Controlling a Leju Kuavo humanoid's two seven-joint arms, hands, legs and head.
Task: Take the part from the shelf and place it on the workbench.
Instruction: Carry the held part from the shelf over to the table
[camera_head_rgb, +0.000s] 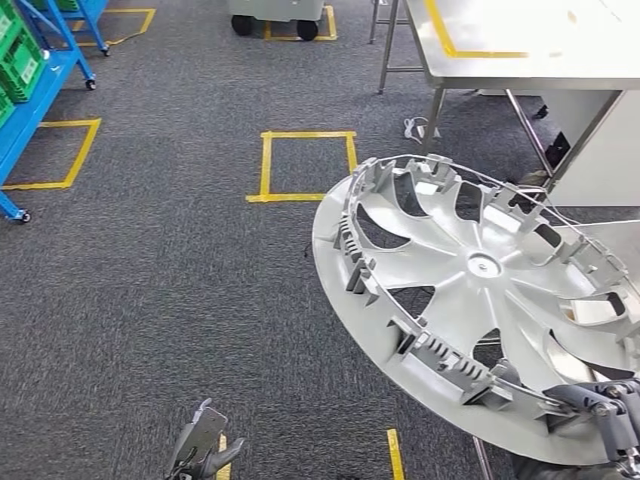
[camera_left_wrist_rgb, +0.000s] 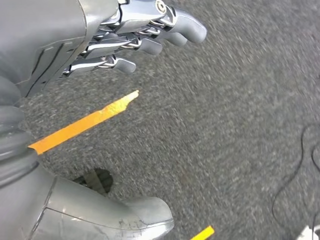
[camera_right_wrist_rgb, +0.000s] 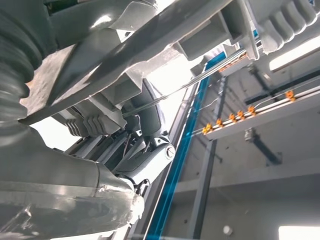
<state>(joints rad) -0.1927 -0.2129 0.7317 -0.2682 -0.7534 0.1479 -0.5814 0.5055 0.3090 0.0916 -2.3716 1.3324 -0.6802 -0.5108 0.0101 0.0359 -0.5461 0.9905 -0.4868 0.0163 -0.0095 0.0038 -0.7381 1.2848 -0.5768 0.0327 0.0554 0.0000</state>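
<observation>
- The part, a silver wheel cover (camera_head_rgb: 483, 300), is gripped at its near rim by the right hand (camera_head_rgb: 604, 415) and held tilted above the grey carpet (camera_head_rgb: 166, 280).
- The left hand (camera_left_wrist_rgb: 124, 40) hangs empty, fingers spread, over an orange floor stripe (camera_left_wrist_rgb: 83, 122).
- The workbench (camera_head_rgb: 521, 45) is seen far right, the blue shelf (camera_head_rgb: 34, 95) far left.

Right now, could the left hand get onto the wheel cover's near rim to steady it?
Probably yes. The left hand hangs low and holds nothing, with only carpet between it and the wheel cover, whose left rim is bare. The right hand grips the opposite edge.
</observation>
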